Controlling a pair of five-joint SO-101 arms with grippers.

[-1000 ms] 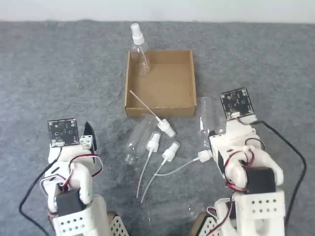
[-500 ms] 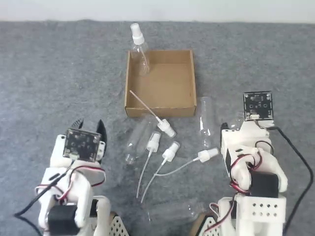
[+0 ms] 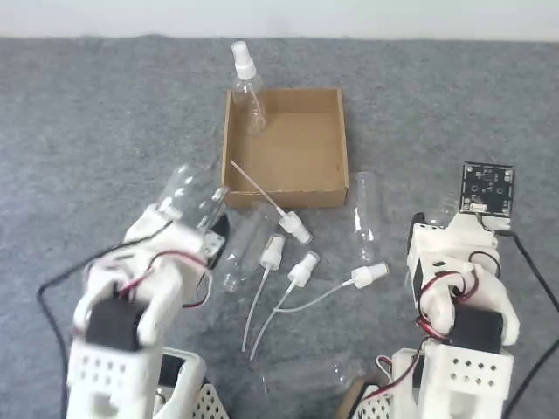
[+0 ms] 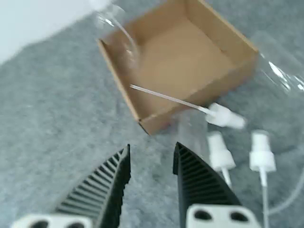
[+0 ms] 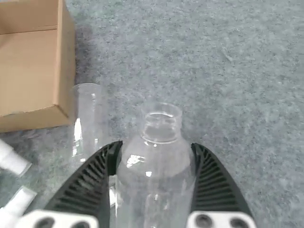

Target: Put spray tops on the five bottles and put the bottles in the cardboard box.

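My left gripper [image 4: 152, 151] is open and empty, well above the carpet just short of a clear bottle [image 4: 192, 127] lying in front of the cardboard box [image 4: 190, 102]. In the high view this gripper [image 3: 215, 234] sits beside that bottle [image 3: 240, 249]. My right gripper [image 5: 156, 148] is shut on a topless clear bottle [image 5: 160, 130], mouth pointing away. One bottle with a spray top [image 3: 247, 92] stands in the box's far left corner. Several loose spray tops [image 3: 297, 229] [image 3: 272, 253] [image 3: 304, 269] [image 3: 369, 276] with long tubes lie between the arms.
Another topless bottle [image 3: 365, 209] lies by the box's right front corner, also seen as the bottle [image 5: 85, 118] beside the box wall [image 5: 64, 57]. A third bottle [image 3: 306, 377] lies near the arms' bases. Grey carpet covers the table; the box [image 3: 284, 199] stands at centre back.
The left arm has swung forward and right, bringing its open gripper to the lying bottle. The right arm has turned a little to the right with its bottle.
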